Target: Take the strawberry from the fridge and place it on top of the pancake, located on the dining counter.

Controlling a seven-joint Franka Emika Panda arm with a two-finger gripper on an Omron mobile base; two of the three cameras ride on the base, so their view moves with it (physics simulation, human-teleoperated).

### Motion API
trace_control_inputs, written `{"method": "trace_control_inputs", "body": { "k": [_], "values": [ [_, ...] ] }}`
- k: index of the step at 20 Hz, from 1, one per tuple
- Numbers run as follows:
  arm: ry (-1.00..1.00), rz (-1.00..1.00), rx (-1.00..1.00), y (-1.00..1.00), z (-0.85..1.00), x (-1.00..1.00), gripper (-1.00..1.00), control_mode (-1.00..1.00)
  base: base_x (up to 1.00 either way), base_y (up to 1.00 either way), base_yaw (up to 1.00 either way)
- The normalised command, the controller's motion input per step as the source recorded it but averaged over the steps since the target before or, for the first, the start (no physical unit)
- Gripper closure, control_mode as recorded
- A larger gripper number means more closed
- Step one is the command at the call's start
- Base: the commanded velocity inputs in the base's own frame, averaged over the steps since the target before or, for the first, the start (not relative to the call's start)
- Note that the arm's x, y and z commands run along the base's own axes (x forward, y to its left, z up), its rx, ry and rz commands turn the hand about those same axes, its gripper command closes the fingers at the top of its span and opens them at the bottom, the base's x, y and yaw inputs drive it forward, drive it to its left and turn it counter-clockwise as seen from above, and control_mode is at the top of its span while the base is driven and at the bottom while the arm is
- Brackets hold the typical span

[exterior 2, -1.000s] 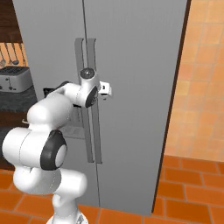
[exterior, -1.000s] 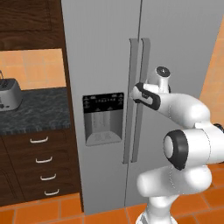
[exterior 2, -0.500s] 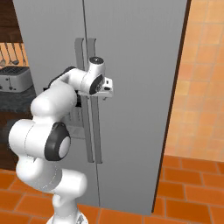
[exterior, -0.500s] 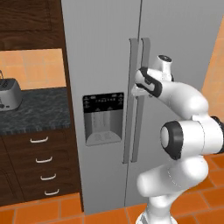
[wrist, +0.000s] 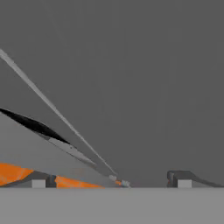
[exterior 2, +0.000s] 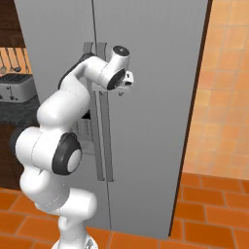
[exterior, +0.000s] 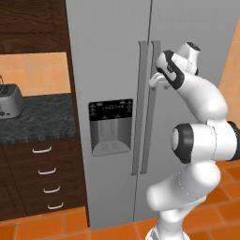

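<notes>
The tall light-grey fridge (exterior: 108, 56) stands with both doors closed, so the strawberry is hidden from me. My gripper (exterior: 154, 80) is pressed up to the upper part of the right door's vertical handle (exterior: 152, 122), also seen from the other side as gripper (exterior 2: 122, 87) against handle (exterior 2: 108, 146). In the hand view the gripper (wrist: 111, 183) is open, its fingertips (wrist: 38, 182) wide apart, with the handle's edge (wrist: 65, 122) running diagonally down between them over the grey door (wrist: 153, 65). The pancake and the dining counter are out of view.
Left of the fridge a black speckled counter (exterior: 42, 117) carries a toaster (exterior: 9, 101) above dark wood drawers (exterior: 47, 173). An orange tiled wall (exterior 2: 223, 97) stands right of the fridge, with orange floor tiles (exterior 2: 204, 214) below.
My hand has risen along the right door handle and closed in on its upper part, with the elbow lifting too. The fridge doors have stayed closed.
</notes>
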Motion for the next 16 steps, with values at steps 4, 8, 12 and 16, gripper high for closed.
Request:
{"method": "trace_control_inputs", "body": {
  "k": [4,8,12,16],
  "values": [
    [-0.2,0.0,0.0,0.12,-0.17,0.01,-1.0,-1.0,0.0,0.0,0.0],
    [0.01,-0.01,0.0,0.08,0.0,0.19,-1.0,-1.0,0.0,0.0,0.0],
    [0.0,-0.05,0.0,0.38,0.0,0.21,-1.0,-1.0,0.0,0.0,0.0],
    [-0.05,-0.07,0.0,0.45,0.0,0.07,-1.0,-1.0,0.0,0.0,0.0]
  ]
}}
